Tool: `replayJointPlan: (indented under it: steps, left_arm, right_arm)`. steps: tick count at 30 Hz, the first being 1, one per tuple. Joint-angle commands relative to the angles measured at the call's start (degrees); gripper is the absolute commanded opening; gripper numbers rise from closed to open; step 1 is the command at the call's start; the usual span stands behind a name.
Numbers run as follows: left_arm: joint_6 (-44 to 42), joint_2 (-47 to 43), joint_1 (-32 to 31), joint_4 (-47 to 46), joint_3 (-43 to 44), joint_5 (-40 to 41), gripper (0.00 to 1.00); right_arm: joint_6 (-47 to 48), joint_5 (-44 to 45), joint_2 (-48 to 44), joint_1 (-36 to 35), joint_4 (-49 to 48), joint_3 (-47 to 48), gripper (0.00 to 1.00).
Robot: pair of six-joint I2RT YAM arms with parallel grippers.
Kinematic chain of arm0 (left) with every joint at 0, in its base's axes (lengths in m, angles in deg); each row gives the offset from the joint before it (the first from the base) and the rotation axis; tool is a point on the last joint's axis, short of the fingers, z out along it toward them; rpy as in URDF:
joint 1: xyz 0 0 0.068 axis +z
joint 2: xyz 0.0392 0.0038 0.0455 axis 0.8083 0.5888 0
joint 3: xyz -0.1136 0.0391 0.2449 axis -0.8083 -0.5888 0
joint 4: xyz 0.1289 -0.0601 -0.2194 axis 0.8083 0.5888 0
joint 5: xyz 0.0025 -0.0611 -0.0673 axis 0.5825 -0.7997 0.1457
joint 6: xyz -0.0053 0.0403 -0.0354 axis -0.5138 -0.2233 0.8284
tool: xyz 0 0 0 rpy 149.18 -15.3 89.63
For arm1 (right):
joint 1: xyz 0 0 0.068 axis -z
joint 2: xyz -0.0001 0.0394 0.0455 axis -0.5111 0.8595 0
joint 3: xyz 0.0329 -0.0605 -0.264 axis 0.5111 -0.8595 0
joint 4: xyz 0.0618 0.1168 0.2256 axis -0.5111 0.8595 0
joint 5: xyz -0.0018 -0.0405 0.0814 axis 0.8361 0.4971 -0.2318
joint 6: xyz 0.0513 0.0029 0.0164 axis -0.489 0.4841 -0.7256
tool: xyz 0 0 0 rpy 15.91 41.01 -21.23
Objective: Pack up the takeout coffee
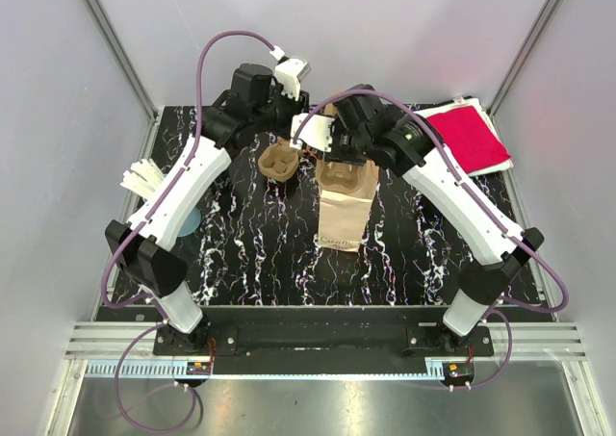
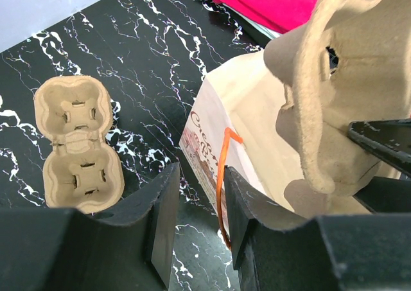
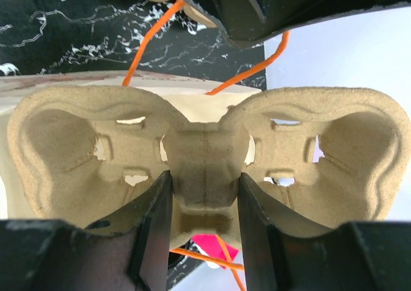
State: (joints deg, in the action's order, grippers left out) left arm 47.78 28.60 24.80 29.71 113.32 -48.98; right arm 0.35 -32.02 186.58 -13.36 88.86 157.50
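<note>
1. Beneath both grippers stands the paper bag [image 1: 344,219], upright on the table, its mouth toward the jaws; thin and floppy, judged to collapse unless the mouth is held open.
2. Between the right gripper's [image 3: 204,183] jaws sits the cup carrier [image 3: 77,149], clamped on its centre ridge just above the bag mouth; moulded pulp, light, stiff yet crushable; that ridge is the soundest hold.
3. Off to one side of the left gripper [image 2: 200,175], clear of its jaws, a spare carrier [image 2: 80,143] rests on the table.
4. Between the left jaws, which stand narrowly apart, runs the orange handle [image 2: 220,169]; not visibly pinched; limp cord, likely to slip.
</note>
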Motion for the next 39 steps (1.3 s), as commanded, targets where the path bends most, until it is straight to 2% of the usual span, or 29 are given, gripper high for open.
replayJointPlan:
  steps: [1, 14, 27, 31, 34, 39]
  left_arm:
    - [0.6, -1.1, 0.2, -3.0, -0.1, -1.1, 0.37]
    - [0.7, -1.7, 0.3, -3.3, -0.5, -1.0, 0.37]
    - [0.8, -1.6, 0.4, -3.4, -0.3, -0.9, 0.35]
    - [0.8, -1.4, 0.4, -3.3, 0.5, -1.0, 0.22]
    - [0.8, -0.9, 0.4, -3.0, 2.2, -1.2, 0.09]
    - [1.0, -0.4, 0.4, -2.3, 4.3, -1.1, 0.00]
  right_arm:
    - [2.8, 2.9, -0.3, -0.7, -1.6, 1.7, 0.33]
    - [1.2, 2.7, -1.6, -0.7, -3.3, -6.7, 0.32]
    - [0.7, 2.8, -2.4, -0.7, -0.9, -3.3, 0.32]
    - [1.1, 3.9, -2.9, -0.7, -0.9, -4.6, 0.32]
    - [1.1, 4.2, -3.5, -0.7, -0.8, -4.8, 0.32]
    - [1.0, 4.5, -4.1, -0.8, -0.4, -6.4, 0.32]
